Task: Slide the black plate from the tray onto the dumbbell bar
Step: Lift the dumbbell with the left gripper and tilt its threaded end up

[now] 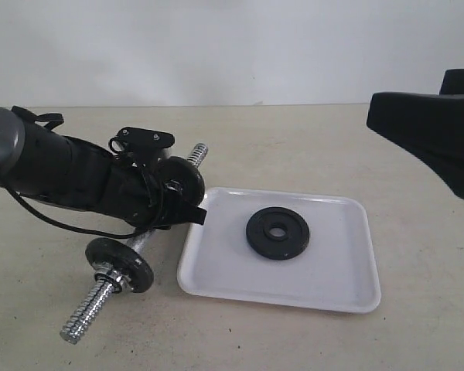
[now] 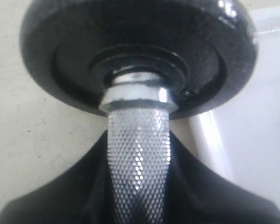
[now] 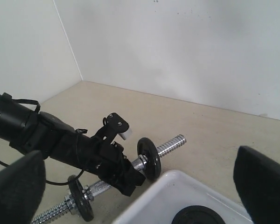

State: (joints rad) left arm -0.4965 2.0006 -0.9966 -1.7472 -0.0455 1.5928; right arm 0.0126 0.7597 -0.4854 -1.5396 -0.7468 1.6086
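Observation:
The black plate [image 1: 277, 233] lies flat in the middle of the white tray [image 1: 216, 272]; the right wrist view shows its edge [image 3: 198, 215]. The dumbbell bar [image 1: 89, 305] lies on the table just left of the tray, a small black disc [image 1: 124, 264] near each end. My left gripper [image 1: 170, 216] is shut on the bar's knurled middle [image 2: 137, 154], its fingers [image 2: 84, 186] pressed on both sides, right in front of the far disc [image 2: 140, 51]. My right gripper [image 1: 421, 104] hangs open above the table, right of the tray, holding nothing.
The tray's left rim [image 3: 172, 191] lies close to the bar and the left gripper. Pale walls [image 3: 177, 46] stand behind and to the left of the beige table [image 1: 309, 147]. A cable [image 1: 54, 220] loops off the left arm.

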